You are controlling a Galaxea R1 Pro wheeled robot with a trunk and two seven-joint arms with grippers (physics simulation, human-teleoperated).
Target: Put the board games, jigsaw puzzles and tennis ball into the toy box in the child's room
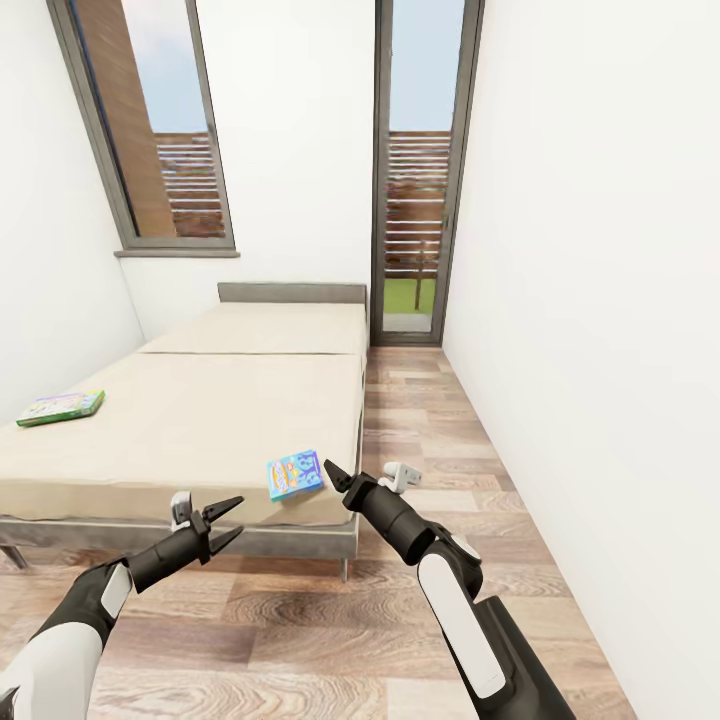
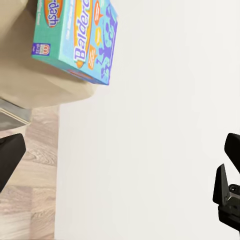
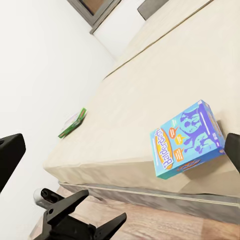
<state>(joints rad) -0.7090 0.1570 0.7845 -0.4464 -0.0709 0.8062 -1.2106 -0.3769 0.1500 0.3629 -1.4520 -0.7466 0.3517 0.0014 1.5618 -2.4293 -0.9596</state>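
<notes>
On the bed (image 1: 200,420), blue board game (image 1: 294,474), green board game (image 1: 61,407), apart

Beige bed (image 1: 200,420), grey frame. On it: blue box (image 1: 294,474) at near right corner, green box (image 1: 61,407) at left edge.

Head view: high, facing forward and down over bed (image 1: 200,420) toward windows. Left wrist view: close on mattress corner and blue board game (image 2: 77,37). Right wrist view: low across mattress (same blue box shared by all three).
</notes>
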